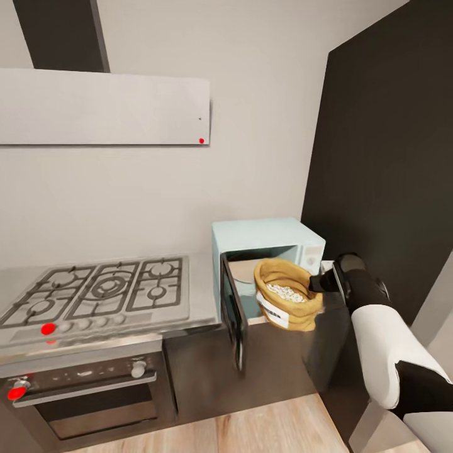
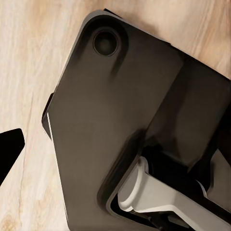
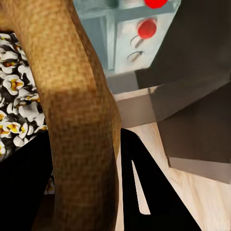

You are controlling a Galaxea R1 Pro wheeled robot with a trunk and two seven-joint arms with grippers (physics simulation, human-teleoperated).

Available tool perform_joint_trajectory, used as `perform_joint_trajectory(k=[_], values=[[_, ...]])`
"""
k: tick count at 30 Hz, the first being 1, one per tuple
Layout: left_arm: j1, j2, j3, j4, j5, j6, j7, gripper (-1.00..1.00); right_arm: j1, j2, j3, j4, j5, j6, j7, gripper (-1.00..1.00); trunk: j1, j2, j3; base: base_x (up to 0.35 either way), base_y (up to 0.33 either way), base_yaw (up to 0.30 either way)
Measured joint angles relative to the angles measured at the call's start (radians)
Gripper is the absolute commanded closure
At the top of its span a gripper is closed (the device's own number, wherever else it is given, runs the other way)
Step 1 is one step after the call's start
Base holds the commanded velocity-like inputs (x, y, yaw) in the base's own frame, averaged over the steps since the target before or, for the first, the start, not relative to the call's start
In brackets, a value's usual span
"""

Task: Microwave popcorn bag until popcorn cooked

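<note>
The popcorn bag hangs off the bench at the open mouth of the microwave, whose door stands swung out. The right tool is clamped on the bag's rolled rim; its fingertips show on either side of the burlap. White popcorn fills the bag. The left tool's state cannot be told: its wrist view shows dark robot housing over wooden floor.
</note>
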Motion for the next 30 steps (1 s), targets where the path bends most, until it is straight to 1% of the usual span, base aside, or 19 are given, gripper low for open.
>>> perform_joint_trajectory(k=[11, 30], values=[[0.0, 0.0, 0.001, 0.0, -0.001, -0.002, 0.0, -1.0, 0.0, 0.001, 0.0, -0.001, 0.0, 0.0, -0.002, 1.0, 0.0, 0.0, 0.0, 0.299, 0.0, 0.0], [0.0, 0.0, 0.003, -0.002, -0.002, -0.003, -0.001, -1.0, 0.0, 0.001, 0.006, 0.001, 0.0, 0.0, -0.01, 1.0, 0.001, 0.0, 0.0, 0.009, 0.0, 0.0]])
